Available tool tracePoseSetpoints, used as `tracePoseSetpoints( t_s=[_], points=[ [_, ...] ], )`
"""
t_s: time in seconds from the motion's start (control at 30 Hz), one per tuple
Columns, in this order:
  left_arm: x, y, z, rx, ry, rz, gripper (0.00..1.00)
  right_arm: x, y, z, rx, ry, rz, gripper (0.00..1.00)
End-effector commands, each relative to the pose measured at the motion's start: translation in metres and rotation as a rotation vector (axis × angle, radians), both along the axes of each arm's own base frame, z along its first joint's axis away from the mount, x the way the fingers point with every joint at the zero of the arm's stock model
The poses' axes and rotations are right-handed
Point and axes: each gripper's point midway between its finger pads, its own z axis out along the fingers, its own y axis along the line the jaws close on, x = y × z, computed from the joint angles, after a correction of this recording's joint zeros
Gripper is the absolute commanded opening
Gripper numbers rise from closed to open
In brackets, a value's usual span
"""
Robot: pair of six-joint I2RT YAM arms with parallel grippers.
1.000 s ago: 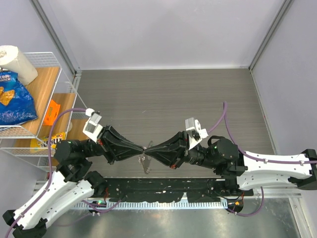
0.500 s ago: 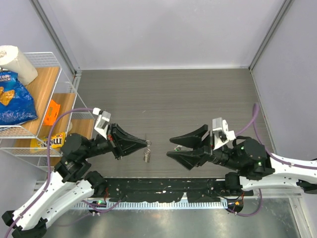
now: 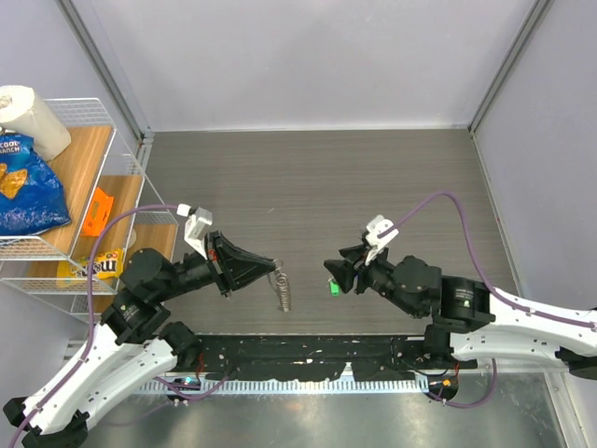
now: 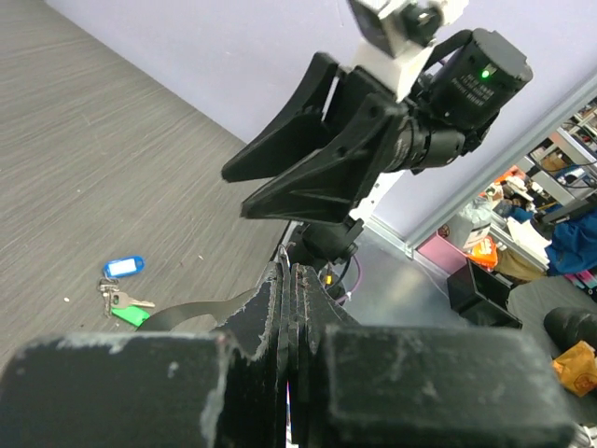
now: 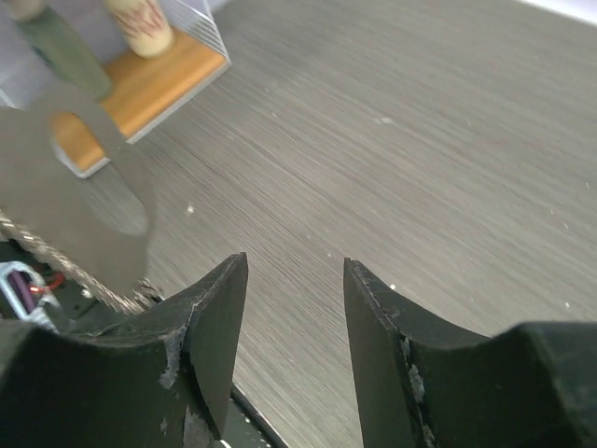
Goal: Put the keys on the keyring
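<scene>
Left gripper (image 3: 273, 264) pinches the keyring (image 3: 284, 291), fingers pressed together; right gripper (image 5: 293, 263) hangs fingers spread near the keys (image 4: 119, 297).

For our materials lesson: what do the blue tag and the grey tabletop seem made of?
The small blue oval tag looks like smooth plastic: saturated colour, pale label window. The grey streaked tabletop is probably matte wood-grain laminate: fine parallel lines.
</scene>
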Motion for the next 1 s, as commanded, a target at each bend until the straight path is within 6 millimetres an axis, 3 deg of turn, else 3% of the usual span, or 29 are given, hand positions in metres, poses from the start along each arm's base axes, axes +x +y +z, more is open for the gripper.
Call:
tracePoseSetpoints(
  t_s=[0.0,0.1,0.2,0.7,0.97],
  points=[
    [0.003,0.006,0.017,-0.026,-0.052,0.039,0.0,0.013,-0.001,-0.022,-0.038,0.056,-0.073,0.51],
    [0.004,0.005,0.015,-0.02,-0.049,0.043,0.0,0.017,0.005,-0.031,-0.063,0.078,-0.075,0.51],
    [0.004,0.004,0.014,-0.015,-0.046,0.04,0.0,0.015,0.011,-0.023,-0.041,0.069,-0.04,0.51],
    [-0.02,0.003,0.042,-0.11,-0.029,-0.076,0.0,-0.046,0.019,0.104,0.266,-0.121,0.354,0.52],
    [-0.034,0.003,0.062,-0.192,0.042,-0.153,0.0,-0.068,0.028,0.135,0.334,-0.145,0.49,0.52]
  ],
)
